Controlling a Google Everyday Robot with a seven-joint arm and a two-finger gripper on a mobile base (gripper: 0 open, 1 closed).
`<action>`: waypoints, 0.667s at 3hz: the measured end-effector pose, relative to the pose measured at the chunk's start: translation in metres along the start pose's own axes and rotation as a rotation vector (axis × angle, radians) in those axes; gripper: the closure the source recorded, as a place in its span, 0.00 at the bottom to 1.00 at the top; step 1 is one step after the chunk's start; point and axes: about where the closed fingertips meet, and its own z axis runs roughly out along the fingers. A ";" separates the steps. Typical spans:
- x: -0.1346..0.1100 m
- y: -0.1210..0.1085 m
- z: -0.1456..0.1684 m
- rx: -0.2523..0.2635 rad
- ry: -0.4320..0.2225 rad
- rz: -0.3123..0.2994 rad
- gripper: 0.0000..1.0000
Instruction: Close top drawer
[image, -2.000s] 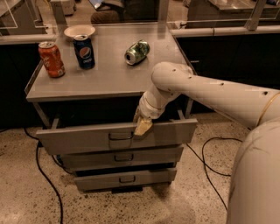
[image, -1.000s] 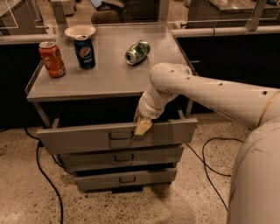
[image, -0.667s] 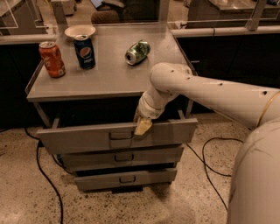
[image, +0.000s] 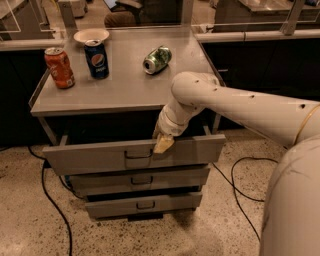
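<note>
The top drawer is a wide grey metal drawer pulled well out from under the grey cabinet top. Its dark wire handle sits at the middle of its front. My gripper hangs from the white arm at the drawer's upper front edge, just right of the handle, its pale tip touching the front panel. The dark inside of the drawer shows behind it.
On the cabinet top stand an orange can, a blue Pepsi can, a green can lying on its side and a white bowl. Two lower drawers stick out slightly. Cables lie on the speckled floor.
</note>
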 end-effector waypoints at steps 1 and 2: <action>0.000 0.000 0.000 0.000 0.000 0.000 0.03; 0.000 0.000 0.000 0.000 0.000 0.000 0.00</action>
